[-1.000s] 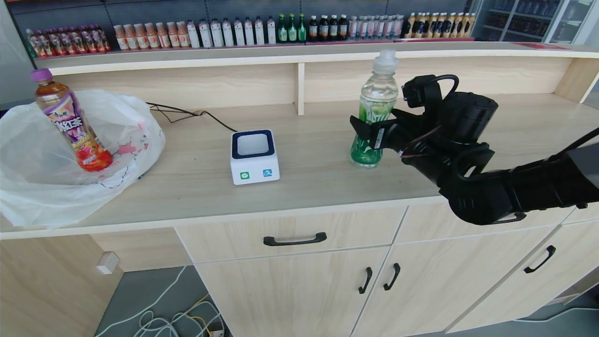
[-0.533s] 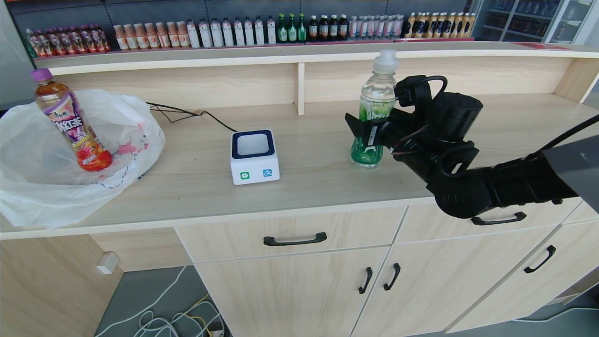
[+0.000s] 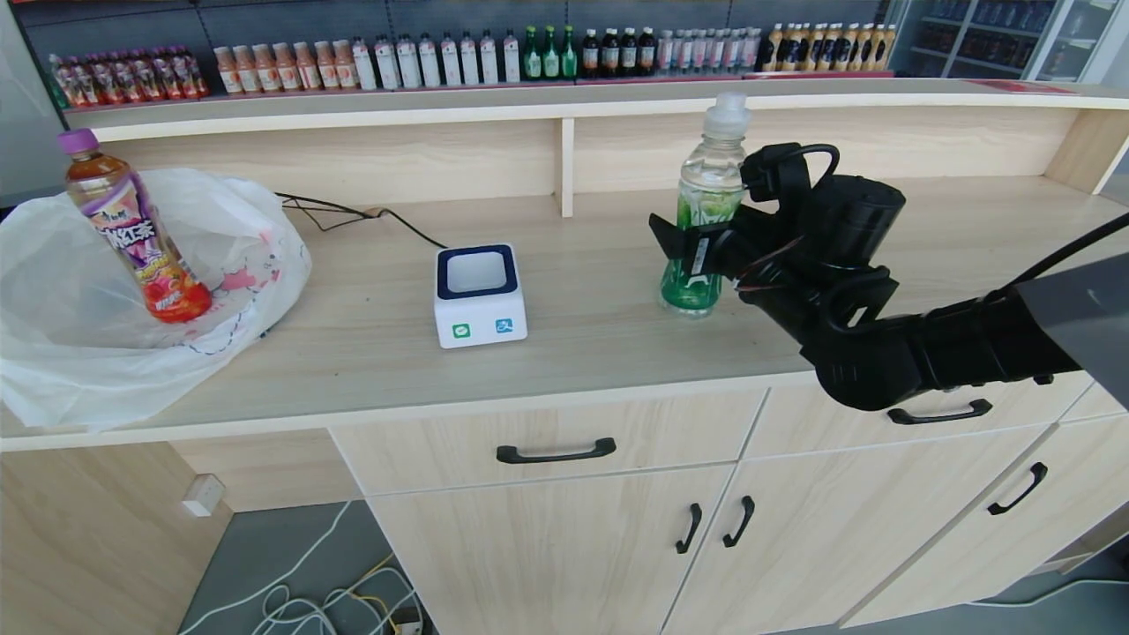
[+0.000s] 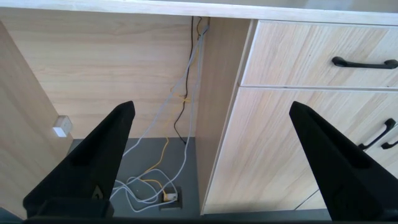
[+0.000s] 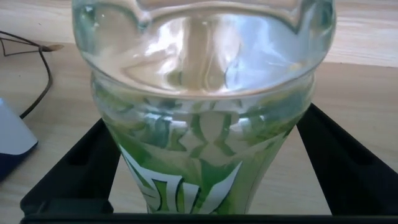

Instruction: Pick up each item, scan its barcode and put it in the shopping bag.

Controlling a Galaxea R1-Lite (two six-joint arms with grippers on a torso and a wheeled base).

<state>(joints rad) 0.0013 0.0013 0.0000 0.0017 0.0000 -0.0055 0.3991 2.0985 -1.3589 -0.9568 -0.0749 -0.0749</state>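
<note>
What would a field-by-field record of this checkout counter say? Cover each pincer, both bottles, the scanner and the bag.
Right pincer: open, straddling the green bottle
Green bottle: upright on the counter, right of the scanner
Scanner: mid-counter, window facing up
Shopping bag: left end of counter, holding a purple-capped tea bottle
Left pincer: open, below counter level, facing the cabinet

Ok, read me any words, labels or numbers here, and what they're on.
No text reads clearly.
Purple-capped tea bottle in the white plastic bag: label characters blurred.
Green-labelled clear plastic bottle: pattern, no legible words.
White cube scanner: two small icons, no words.
Shelved bottles behind: labels too small.
</note>
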